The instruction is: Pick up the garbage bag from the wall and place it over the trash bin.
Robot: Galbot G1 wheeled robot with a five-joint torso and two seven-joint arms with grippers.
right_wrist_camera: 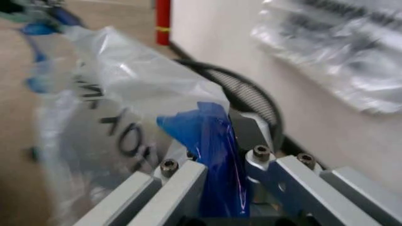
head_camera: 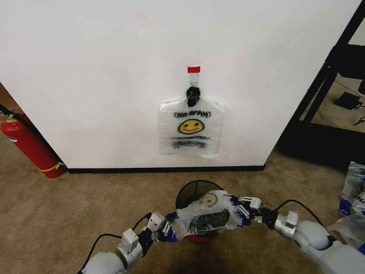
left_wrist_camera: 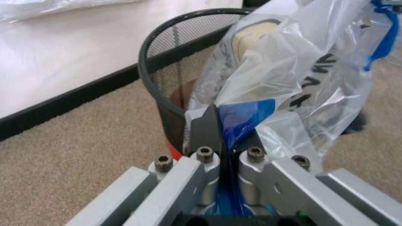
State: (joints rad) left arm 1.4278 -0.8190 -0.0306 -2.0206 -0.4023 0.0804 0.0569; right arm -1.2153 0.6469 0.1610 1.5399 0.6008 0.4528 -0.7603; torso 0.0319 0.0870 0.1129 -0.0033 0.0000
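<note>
Bag (head_camera: 208,216) stretched between both grippers, spread over the mouth of the bin (head_camera: 188,193) on the carpet (head_camera: 68,211), just in front of the wall (head_camera: 114,68). Left gripper (head_camera: 166,226) at the bag's left edge, fingers (left_wrist_camera: 205,129) closed tight on a blue patch. Right gripper (head_camera: 244,209) at the bag's right edge, fingers (right_wrist_camera: 251,134) likewise clamped on blue plastic. Smiley face up, black print wrinkled across the film. Behind, a second smiley bag (head_camera: 190,127) hanging flat from the hook (head_camera: 193,95) under red tape (head_camera: 194,69). Fire extinguisher (head_camera: 28,145) leaning at the wall's left end.
</note>
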